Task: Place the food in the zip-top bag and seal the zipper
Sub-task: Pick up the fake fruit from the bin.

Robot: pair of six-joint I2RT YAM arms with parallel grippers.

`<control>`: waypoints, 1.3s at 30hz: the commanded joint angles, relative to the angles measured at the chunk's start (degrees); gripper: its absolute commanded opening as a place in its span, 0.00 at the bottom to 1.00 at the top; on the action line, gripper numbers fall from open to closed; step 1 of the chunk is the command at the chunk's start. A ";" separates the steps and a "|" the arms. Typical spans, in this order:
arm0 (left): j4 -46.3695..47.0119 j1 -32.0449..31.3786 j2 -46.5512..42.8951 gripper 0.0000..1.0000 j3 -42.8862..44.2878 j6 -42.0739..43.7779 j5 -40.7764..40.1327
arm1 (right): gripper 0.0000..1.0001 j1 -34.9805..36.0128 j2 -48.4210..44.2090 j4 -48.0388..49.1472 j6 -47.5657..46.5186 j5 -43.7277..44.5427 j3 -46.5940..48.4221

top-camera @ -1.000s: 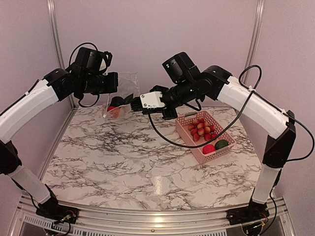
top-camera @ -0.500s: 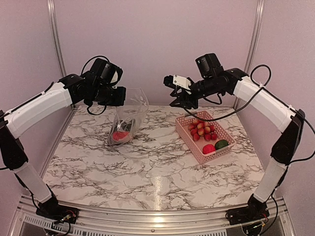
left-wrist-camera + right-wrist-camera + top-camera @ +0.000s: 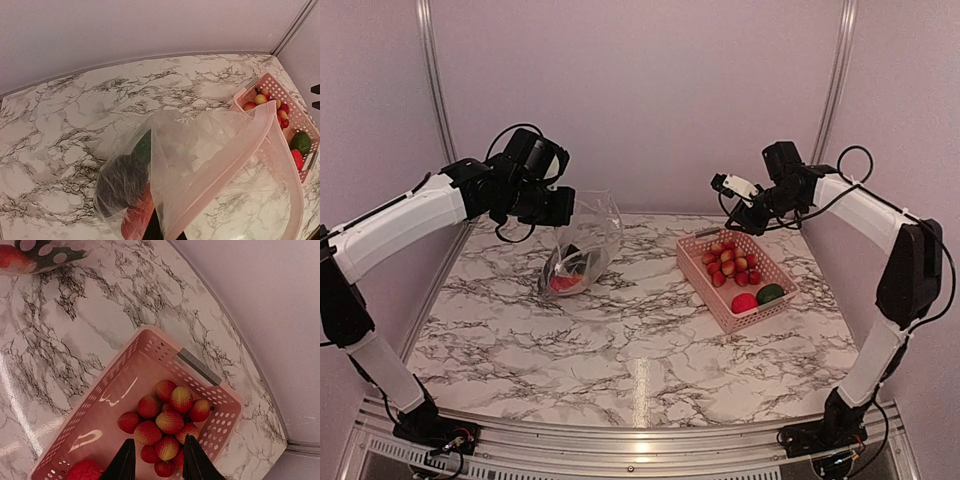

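Note:
The clear zip-top bag [image 3: 582, 250] rests on the table at the back left, its mouth held up. My left gripper [image 3: 563, 209] is shut on the bag's top edge beside the zipper [image 3: 227, 167]; in the left wrist view the gripper [image 3: 165, 233] sits at the bottom edge. Inside the bag lie a dark eggplant [image 3: 121, 182], a green piece [image 3: 143, 148] and a red piece [image 3: 134, 221]. My right gripper [image 3: 743, 217] is open and empty above the far end of the pink basket [image 3: 698, 276]. Its fingers [image 3: 124, 464] are still well above the red-yellow fruits [image 3: 170, 421].
The pink basket [image 3: 150, 347] also holds a red piece [image 3: 744, 302] and a green piece [image 3: 770, 293] at its near end. It also shows at the right of the left wrist view [image 3: 300, 116]. Walls close the back and sides.
My right arm has pulled away from the bag's mouth and swung right, over the basket. My left arm has lowered the bag so that its bottom rests on the table.

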 commanded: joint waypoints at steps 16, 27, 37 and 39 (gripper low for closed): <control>2.33 0.15 -3.13 0.00 -2.94 -0.34 0.80 | 0.29 -1.86 8.59 -0.38 3.95 14.13 -0.43; 3.30 0.15 -5.60 0.00 -6.42 -0.96 0.07 | 0.76 -1.86 24.32 -8.42 11.02 14.32 14.64; 4.94 0.15 -5.96 0.00 -8.06 -1.58 1.53 | 0.83 -1.90 32.20 -12.05 16.42 16.80 17.95; 5.29 0.15 -6.03 0.00 -8.56 -1.84 1.80 | 0.75 -1.90 32.71 -12.28 16.69 16.64 17.70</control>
